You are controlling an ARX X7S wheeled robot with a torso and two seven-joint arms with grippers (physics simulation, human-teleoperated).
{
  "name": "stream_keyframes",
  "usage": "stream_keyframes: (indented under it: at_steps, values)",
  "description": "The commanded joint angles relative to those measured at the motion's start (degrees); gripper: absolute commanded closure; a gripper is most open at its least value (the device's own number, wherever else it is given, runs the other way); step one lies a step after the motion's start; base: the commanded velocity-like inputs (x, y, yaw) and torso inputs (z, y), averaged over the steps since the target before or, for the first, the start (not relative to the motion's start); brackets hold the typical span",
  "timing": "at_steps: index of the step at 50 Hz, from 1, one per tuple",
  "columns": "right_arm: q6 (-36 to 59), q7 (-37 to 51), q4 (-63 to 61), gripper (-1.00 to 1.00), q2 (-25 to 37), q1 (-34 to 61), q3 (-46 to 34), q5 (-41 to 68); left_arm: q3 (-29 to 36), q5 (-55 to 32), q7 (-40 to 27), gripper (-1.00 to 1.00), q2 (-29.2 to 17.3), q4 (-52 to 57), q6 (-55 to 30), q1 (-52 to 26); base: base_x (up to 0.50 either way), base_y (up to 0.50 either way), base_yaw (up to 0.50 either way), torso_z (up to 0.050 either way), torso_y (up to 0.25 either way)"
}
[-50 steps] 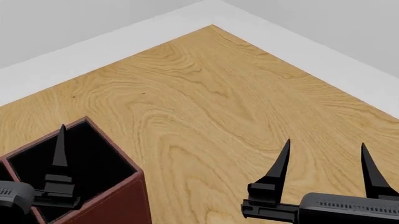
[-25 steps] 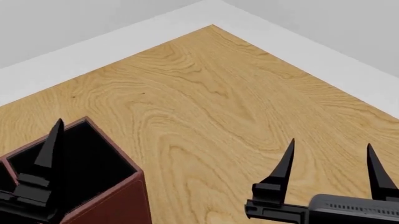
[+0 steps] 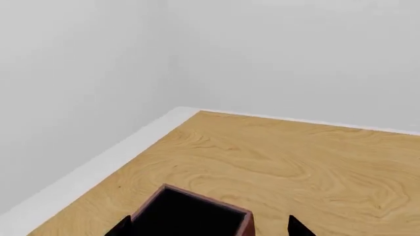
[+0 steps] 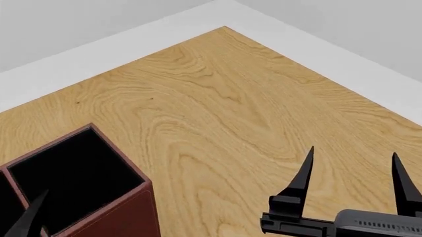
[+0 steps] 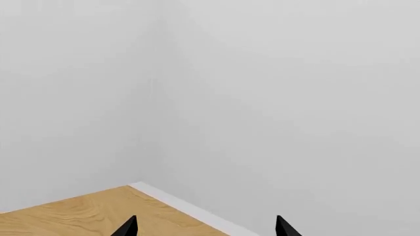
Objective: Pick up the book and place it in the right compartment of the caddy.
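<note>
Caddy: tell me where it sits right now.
In the head view the caddy sits at the lower left on the wooden table, its square well open; the left gripper's fingertip overlaps it.

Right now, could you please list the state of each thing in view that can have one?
Left hand: open, empty, fingertips either side of the caddy's well.
Right hand: open, empty, over bare table.
Caddy: upright on the table.
Right compartment: no contents visible, bottom hidden.
Book: not in view.
</note>
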Motion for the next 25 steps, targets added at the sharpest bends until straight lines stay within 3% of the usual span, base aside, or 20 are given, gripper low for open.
stream_keyframes:
  at_steps: [1, 11, 25]
  values:
    - [-0.01, 0.09, -0.79, -1.0, 0.22, -0.36, 0.45, 0.75, 3.75, -12.54, -7.38, -1.0, -3.67, 0.46, 3.05, -3.28, 0.0, 0.0, 0.0, 0.0, 0.0]
    - [0.1, 0.17, -0.7, -1.0, 0.34, -0.38, 0.43, 1.18, -3.13, -12.8, -7.39, -1.0, 0.63, 0.46, -1.23, 7.74, 0.0, 0.0, 0.0, 0.0, 0.0]
    - [-0.25, 0.24, -0.61, -1.0, 0.52, -0.49, 0.45, 1.77, -3.23, -6.27, -7.39, -1.0, 5.57, 0.46, -6.11, 17.75, 0.0, 0.0, 0.0, 0.0, 0.0]
